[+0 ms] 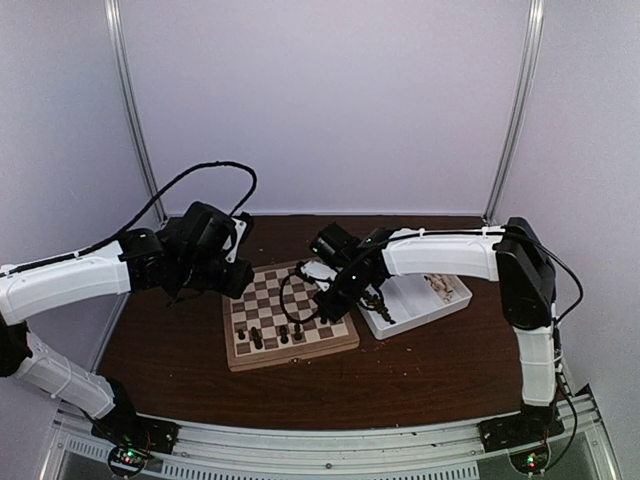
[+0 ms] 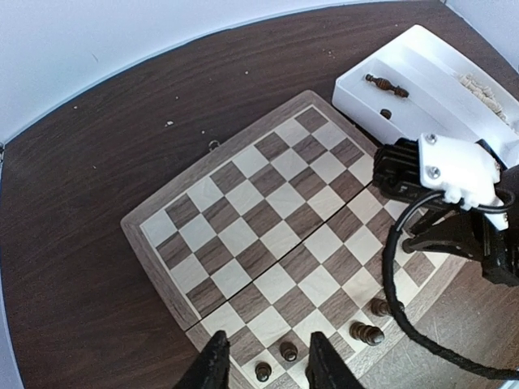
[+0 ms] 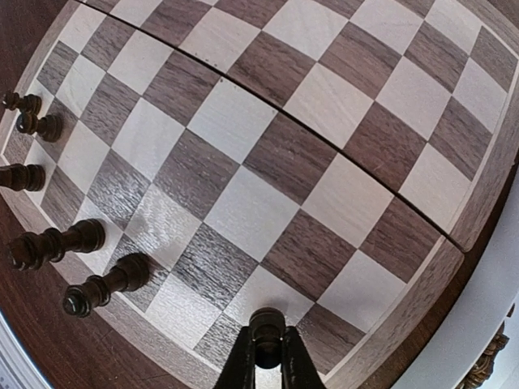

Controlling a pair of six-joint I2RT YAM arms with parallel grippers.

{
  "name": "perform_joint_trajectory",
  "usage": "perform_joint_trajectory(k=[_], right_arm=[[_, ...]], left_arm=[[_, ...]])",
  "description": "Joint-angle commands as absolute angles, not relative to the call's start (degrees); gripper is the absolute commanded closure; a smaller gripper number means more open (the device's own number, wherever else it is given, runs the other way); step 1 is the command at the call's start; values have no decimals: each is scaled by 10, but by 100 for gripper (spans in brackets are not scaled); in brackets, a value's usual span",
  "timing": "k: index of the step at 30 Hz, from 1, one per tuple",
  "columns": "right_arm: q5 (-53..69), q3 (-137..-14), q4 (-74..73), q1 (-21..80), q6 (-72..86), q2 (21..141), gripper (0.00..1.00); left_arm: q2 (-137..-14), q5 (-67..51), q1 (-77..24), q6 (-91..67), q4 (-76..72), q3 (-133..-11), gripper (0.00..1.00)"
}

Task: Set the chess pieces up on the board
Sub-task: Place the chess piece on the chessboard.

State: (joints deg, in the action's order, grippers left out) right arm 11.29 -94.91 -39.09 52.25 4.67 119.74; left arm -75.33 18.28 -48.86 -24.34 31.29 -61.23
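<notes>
Pieces (image 3: 53,243) line one edge of the board (image 3: 243,146), but most are missing. Right tool (image 3: 266,347) pinches one piece (image 3: 266,320); left tool (image 2: 266,347) is apart.

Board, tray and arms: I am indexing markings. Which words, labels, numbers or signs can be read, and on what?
None can be read. The board shows only plain squares and an unlettered border. The white tray and the chess pieces bear no label. The arm bases show only small lights, no text.
</notes>
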Motion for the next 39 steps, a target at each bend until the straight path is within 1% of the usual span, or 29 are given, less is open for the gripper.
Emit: perform_joint_trajectory(k=[1, 3, 5, 9, 12, 19, 22, 25, 28, 30, 32, 33, 34, 37, 39], right_arm=[[92, -973, -402, 529, 42, 1213, 91], [89, -975, -405, 530, 41, 1215, 88], [88, -975, -404, 531, 41, 1215, 81], [87, -974, -399, 531, 47, 1207, 70], [94, -968, -386, 531, 52, 1188, 69], [76, -915, -316, 521, 64, 1087, 67], [50, -859, -262, 506, 68, 1032, 67], [15, -787, -201, 483, 76, 975, 65], [4, -700, -121, 439, 95, 920, 64], [3, -634, -72, 408, 110, 888, 58], [9, -592, -35, 381, 116, 866, 55], [9, -577, -28, 371, 116, 858, 51], [8, -565, -23, 363, 117, 853, 45], [-10, -527, 8, 351, 128, 840, 22], [-16, -499, 50, 349, 131, 833, 11]], left_arm=[[-743, 194, -483, -248, 291, -609, 66], [-745, 192, -483, -249, 291, -609, 66], [-746, 191, -482, -249, 291, -610, 66], [-746, 190, -482, -248, 291, -610, 66], [-746, 189, -482, -248, 291, -611, 66], [-767, 156, -482, -235, 294, -628, 65], [-793, 129, -482, -224, 302, -650, 64], [-821, 92, -483, -216, 305, -675, 61], [-854, 69, -492, -213, 307, -702, 58], [-879, 55, -499, -212, 315, -725, 57], [-907, 45, -507, -212, 328, -752, 56], [-925, 41, -510, -212, 335, -766, 56], [-938, 37, -514, -213, 340, -779, 55], [-974, 26, -525, -215, 353, -815, 53], [-997, 21, -530, -218, 361, -838, 51]])
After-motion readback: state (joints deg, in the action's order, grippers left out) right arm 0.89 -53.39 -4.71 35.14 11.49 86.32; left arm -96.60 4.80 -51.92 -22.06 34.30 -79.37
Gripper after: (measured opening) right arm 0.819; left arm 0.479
